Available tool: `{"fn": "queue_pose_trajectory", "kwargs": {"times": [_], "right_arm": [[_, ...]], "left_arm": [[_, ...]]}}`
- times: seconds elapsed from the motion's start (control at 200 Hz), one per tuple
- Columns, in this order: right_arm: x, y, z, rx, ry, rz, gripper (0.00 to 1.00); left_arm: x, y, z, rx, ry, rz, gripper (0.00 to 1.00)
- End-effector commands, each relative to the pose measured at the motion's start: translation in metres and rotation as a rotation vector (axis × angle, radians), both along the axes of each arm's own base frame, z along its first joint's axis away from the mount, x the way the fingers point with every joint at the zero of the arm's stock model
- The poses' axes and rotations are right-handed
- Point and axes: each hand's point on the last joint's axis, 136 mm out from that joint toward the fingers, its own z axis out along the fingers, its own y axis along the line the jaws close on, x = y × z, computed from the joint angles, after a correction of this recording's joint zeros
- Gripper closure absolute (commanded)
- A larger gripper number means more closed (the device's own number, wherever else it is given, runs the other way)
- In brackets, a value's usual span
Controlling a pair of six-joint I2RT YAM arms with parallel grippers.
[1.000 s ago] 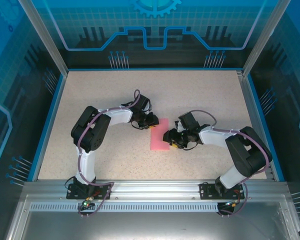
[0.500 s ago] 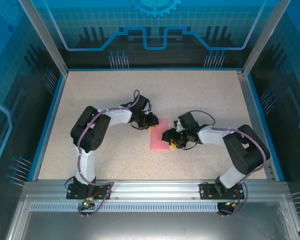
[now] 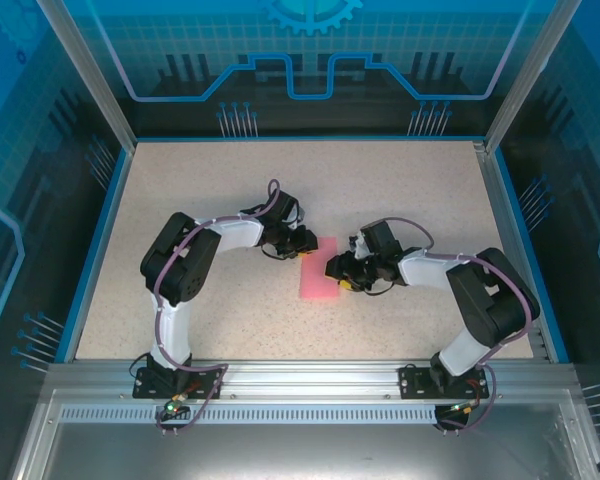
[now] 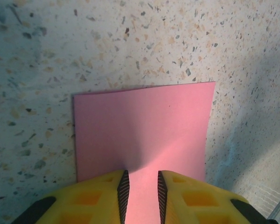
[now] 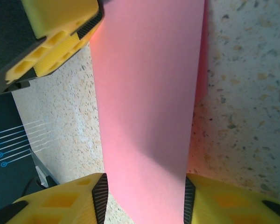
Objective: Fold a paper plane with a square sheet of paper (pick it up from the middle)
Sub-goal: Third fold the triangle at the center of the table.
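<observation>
- Top view: the folded pink-red matte paper sheet (image 3: 318, 272) lies in the middle of the speckled bench (image 3: 200, 180).
- Left wrist: left fingers (image 4: 98, 196) narrow, tips on the sheet's surface, which dimples; a slip would skew the crease.
- Right wrist: right fingers (image 5: 224, 200) wide, straddling it; a lifted upper layer, unseen from above, could spring open.

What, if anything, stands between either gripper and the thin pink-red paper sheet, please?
Nothing visible does: the thin pink-red paper sheet already lies between the fingers of both the left gripper and the right gripper on the speckled table.
</observation>
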Motion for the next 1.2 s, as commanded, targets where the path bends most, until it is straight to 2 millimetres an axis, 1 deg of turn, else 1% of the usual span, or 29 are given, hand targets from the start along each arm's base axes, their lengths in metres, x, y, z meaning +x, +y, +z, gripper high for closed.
{"fn": "queue_pose_trajectory", "kwargs": {"times": [0.0, 0.03, 0.095, 0.135, 0.18, 0.26, 0.34, 0.42, 0.52, 0.65, 0.81, 1.1, 1.19], "right_arm": [[0.006, 0.006, 0.004, 0.04, -0.007, 0.035, 0.57], [0.006, 0.006, 0.004, 0.04, -0.004, 0.037, 0.58], [0.005, 0.006, 0.001, 0.033, 0.004, 0.037, 0.65], [0.005, 0.004, -0.001, 0.024, 0.009, 0.036, 0.66], [0.006, 0.004, -0.001, 0.02, 0.01, 0.037, 0.69], [0.007, 0.005, -0.002, 0.024, 0.011, 0.039, 0.71], [0.007, 0.006, -0.002, 0.028, 0.013, 0.042, 0.71], [0.009, 0.006, -0.001, 0.031, 0.013, 0.039, 0.69], [0.011, 0.007, 0.001, 0.044, 0.013, 0.044, 0.68], [0.012, 0.006, 0.004, 0.054, 0.011, 0.044, 0.66], [0.015, 0.005, 0.008, 0.064, 0.003, 0.042, 0.68], [0.016, 0.008, 0.013, 0.095, 0.0, 0.053, 0.72], [0.017, 0.009, 0.014, 0.104, 0.005, 0.051, 0.74]], "left_arm": [[-0.019, 0.008, -0.01, 0.033, 0.047, -0.038, 0.71], [-0.02, 0.007, -0.009, 0.031, 0.044, -0.042, 0.71], [-0.021, 0.006, -0.002, 0.028, 0.025, -0.053, 0.68], [-0.021, 0.005, 0.004, 0.023, 0.009, -0.06, 0.66], [-0.021, 0.004, 0.013, 0.02, -0.015, -0.065, 0.64], [-0.024, 0.005, 0.029, 0.026, -0.067, -0.072, 0.56], [-0.032, 0.009, 0.045, 0.046, -0.122, -0.078, 0.54], [-0.046, 0.014, 0.052, 0.078, -0.176, -0.091, 0.49], [-0.07, 0.011, 0.06, 0.101, -0.261, -0.149, 0.46], [-0.106, 0.006, 0.058, 0.211, -0.366, -0.274, 0.45], [-0.133, -0.007, 0.055, 0.341, -0.491, -0.416, 0.43], [-0.148, -0.033, 0.038, 0.661, -0.653, -0.659, 0.42], [-0.146, -0.033, 0.033, 0.747, -0.676, -0.681, 0.41]]}}
